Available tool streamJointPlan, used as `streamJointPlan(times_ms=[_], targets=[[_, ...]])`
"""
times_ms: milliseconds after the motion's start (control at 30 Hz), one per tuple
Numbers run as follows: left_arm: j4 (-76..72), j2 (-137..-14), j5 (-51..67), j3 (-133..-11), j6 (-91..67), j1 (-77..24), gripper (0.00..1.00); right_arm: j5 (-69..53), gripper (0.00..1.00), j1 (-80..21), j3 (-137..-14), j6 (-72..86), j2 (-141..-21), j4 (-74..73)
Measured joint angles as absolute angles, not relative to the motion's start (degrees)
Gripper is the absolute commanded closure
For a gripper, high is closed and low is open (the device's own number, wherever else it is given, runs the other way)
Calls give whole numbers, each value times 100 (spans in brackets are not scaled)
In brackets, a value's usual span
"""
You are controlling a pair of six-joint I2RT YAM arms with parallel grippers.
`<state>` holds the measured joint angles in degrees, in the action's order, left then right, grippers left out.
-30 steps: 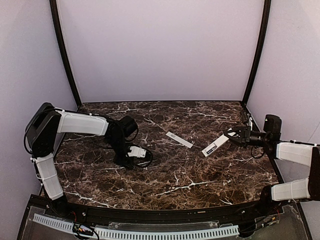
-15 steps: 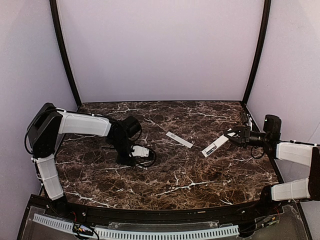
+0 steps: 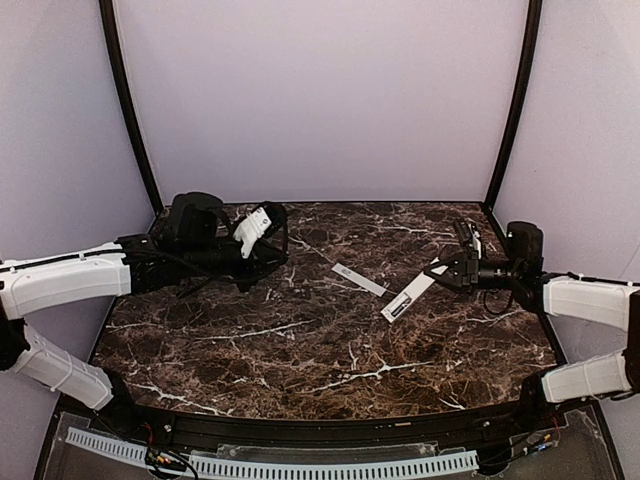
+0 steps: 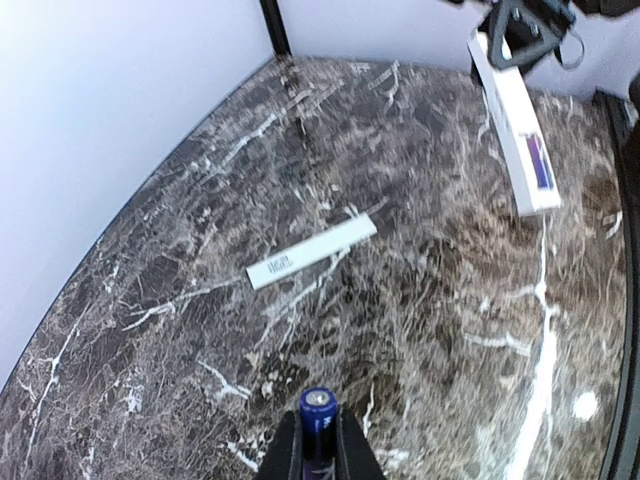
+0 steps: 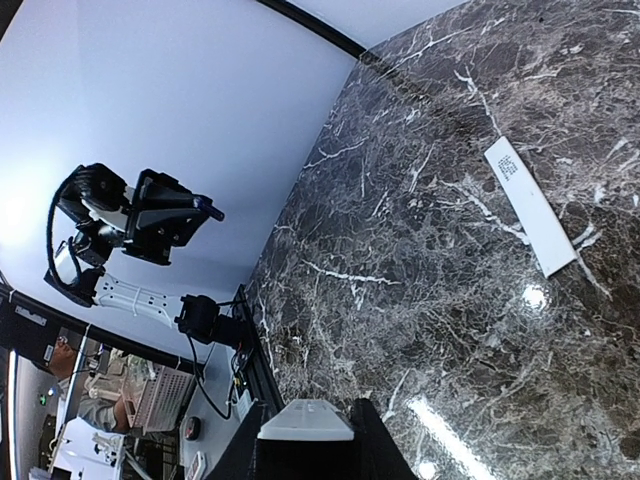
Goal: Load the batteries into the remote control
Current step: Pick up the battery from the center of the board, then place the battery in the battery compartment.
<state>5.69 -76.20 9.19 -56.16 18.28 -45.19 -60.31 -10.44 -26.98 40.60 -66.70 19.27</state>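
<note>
Left claw (image 3: 277,243) is pinching one battery (image 4: 317,425) by its tail, with the round end pointing forward, and is hanging above the 10 o'clock side of the table (image 3: 300,350). Right claw (image 3: 447,272) is pressing together on the upper end of the remote control (image 3: 408,298) and is holding it slanted at 3 o'clock. Whether the low end is touching the table, I cannot tell. A purple patch is showing on the remote's face, perhaps the other battery.

As I am judging it, the risk is coming at the meeting. Since the remote is being held at one end only, a push could be turning it in the grip. The battery could be slipping out and rolling away.

The white cover (image 3: 358,279) is lying flat near the centre, toward 1 o'clock. The dark marbled table is looking hard and glossy, and pale lilac walls (image 3: 320,100) and black posts (image 3: 128,110) are enclosing it.
</note>
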Motion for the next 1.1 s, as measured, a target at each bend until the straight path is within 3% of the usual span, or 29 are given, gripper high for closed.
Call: streamJointPlan(times_ms=[400,1100], targets=[[-1306,-7671,423,-5061,-281,-5212,100,-5502,100,-2231,-3282,4335,-7579,2102],[-2255,-8816,318,-5271,-401,-6329,100,-5249,100,-3175,-3957,4661,-8460,2506]])
